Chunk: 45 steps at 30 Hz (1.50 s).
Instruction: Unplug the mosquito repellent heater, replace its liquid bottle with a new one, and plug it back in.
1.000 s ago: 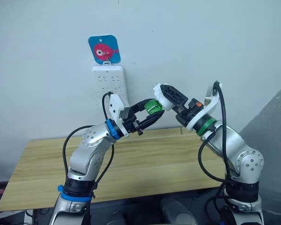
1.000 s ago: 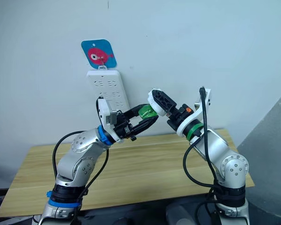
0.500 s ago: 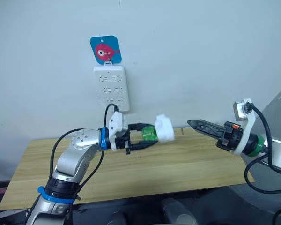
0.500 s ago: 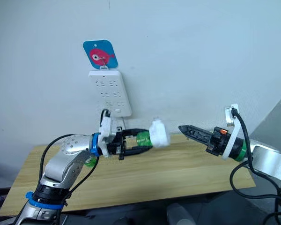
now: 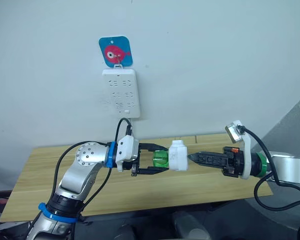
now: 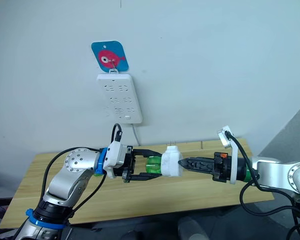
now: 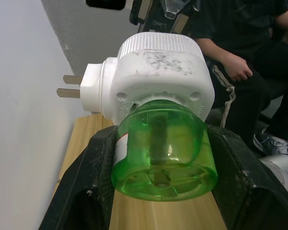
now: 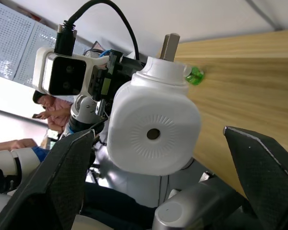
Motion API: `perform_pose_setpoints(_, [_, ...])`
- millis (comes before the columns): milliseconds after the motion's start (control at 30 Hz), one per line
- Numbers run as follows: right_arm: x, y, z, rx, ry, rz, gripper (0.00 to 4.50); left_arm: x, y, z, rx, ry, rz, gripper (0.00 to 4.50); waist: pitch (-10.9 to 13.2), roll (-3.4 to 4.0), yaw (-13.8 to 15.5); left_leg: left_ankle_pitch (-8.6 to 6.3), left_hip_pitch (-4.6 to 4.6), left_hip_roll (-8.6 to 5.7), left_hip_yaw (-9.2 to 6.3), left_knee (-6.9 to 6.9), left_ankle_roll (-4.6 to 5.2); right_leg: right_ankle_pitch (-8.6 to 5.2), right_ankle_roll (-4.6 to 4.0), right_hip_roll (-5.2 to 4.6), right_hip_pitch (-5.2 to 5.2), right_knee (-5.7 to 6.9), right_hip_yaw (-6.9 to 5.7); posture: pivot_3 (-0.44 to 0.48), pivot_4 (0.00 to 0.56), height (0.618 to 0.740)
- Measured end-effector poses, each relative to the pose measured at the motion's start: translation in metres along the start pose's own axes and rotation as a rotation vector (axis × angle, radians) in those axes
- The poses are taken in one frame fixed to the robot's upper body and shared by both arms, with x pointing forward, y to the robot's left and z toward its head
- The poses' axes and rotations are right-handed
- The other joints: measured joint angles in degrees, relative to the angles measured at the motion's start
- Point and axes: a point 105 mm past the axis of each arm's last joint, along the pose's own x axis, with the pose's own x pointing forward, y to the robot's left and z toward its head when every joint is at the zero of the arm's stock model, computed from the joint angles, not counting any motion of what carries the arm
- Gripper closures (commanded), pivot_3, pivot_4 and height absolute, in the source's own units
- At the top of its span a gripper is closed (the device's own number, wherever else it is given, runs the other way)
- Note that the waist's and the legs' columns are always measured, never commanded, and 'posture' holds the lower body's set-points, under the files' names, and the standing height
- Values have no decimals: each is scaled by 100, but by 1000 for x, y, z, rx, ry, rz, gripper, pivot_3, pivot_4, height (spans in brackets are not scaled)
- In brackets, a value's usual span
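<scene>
My left tool [image 5: 157,163] pinches the green bottle [image 5: 161,159] screwed into the mosquito repellent heater [image 5: 178,156], held above the table [image 5: 140,187]. My right tool [image 8: 168,191] stands wide around the heater's face. I judge the swap still to be done; next the right must grip the heater so the left can unscrew the old bottle.

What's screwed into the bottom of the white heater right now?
A translucent green bottle sits in the heater, gripped by the left pincer. Its neck is hidden inside the housing.

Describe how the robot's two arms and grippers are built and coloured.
Both arms are silver metal with rounded joints and loose black cables. The left arm has blue rings; the right arm has a green ring at the wrist. Each wrist carries a white camera bracket. The left gripper and right gripper have two black fingers each.
</scene>
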Motion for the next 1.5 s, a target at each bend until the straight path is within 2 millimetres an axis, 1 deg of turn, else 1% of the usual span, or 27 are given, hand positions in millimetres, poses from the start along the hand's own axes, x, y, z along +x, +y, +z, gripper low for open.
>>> perform_pose_setpoints(200, [5, -1, -3, 36, 10, 39, 0, 2, -1, 3, 58, -19, -3, 2213, 4, -5, 4, 0, 0, -1, 5, 1, 0, 0, 0, 0, 0, -1, 8, -234, 92, 740])
perform_pose_setpoints(367, [13, 1, -9, 58, 28, 77, 0, 6, -1, 5, 86, -39, 2, 2213, 6, -6, 3, 0, 0, -1, 5, 0, 0, 0, 0, 1, -1, 0, 8, -233, 91, 740])
perform_pose_setpoints(500, [20, 5, -7, 54, 18, 116, 0, 6, -1, 5, 82, -43, 4, 2213, 6, -5, 4, 0, 0, 0, 5, 1, 0, 0, 0, 2, -1, 0, 9, -233, 91, 740])
perform_pose_setpoints(600, [22, 5, -7, 56, 19, 119, 591, 6, -2, 6, 75, -57, 5, 2213, 7, -8, 6, 0, -1, 0, 5, 1, 0, 0, 1, 2, -1, 0, 9, -234, 90, 740])
perform_pose_setpoints(667, [23, 3, -7, 66, 23, 113, 1243, 6, -4, 6, 69, -67, 9, 2213, 8, -8, 5, 0, -1, 0, 5, 0, 0, 0, 1, 2, -2, 1, 9, -234, 90, 740])
perform_pose_setpoints(700, [23, 0, -7, 69, 26, 101, 1443, 5, -4, 5, 66, -60, 13, 2213, 8, -8, 5, 0, 0, 1, 5, 0, 0, 0, 1, 2, -2, 1, 8, -232, 89, 740])
perform_pose_setpoints(733, [23, 0, -7, 69, 29, 100, 1496, 5, -4, 5, 64, -61, 15, 2213, 8, -7, 5, 0, 0, 0, 5, 0, 0, 0, 1, 2, -3, 2, 8, -232, 89, 740])
perform_pose_setpoints(933, [23, 1, -5, 56, 36, 97, 1496, 4, -2, 5, 57, -60, 22, 2213, 8, -8, 7, 0, 0, 0, 6, 1, 0, 0, 1, 2, -2, 1, 10, -232, 87, 740])
perform_pose_setpoints(1033, [26, 1, -5, 53, 51, 94, 1496, 2, -3, 3, -82, -26, -4, 2213, 11, -8, -4, 0, -1, 1, 4, 0, 1, 0, 1, 3, -7, 5, 9, -230, 87, 740])
perform_pose_setpoints(1200, [27, 10, -5, -23, 104, 99, 1496, -3, -2, 12, -516, 28, -127, 2213, 34, -16, -9, 0, -3, 0, 0, 1, 1, 0, 1, 4, -10, 8, 0, -237, 87, 740])
perform_pose_setpoints(1267, [26, 15, -2, -45, 107, 113, 1496, -4, 1, 18, -621, 30, -160, 2213, 37, -18, -9, -1, -4, -1, 1, 0, 1, -1, 2, 4, -10, 5, 0, -240, 86, 740])
perform_pose_setpoints(1367, [26, 16, -1, -57, 107, 118, 1496, -4, 4, 20, -676, 37, -183, 2213, 41, -24, -5, -2, -7, 0, -1, -4, 2, -2, 4, 4, -14, 4, -3, -242, 85, 740])
perform_pose_setpoints(1467, [26, 17, -1, -63, 104, 121, 1496, -4, 4, 21, -666, 34, -191, 2213, 43, -22, -9, -2, -7, 1, 0, -8, 3, -3, 6, 5, -17, 4, -2, -242, 85, 740])
perform_pose_setpoints(1500, [26, 18, 0, -64, 100, 121, 1496, -5, 5, 21, -647, 30, -190, 1863, 44, -23, -8, -2, -8, 1, -1, -9, 3, -3, 6, 5, -17, 4, -2, -240, 82, 740])
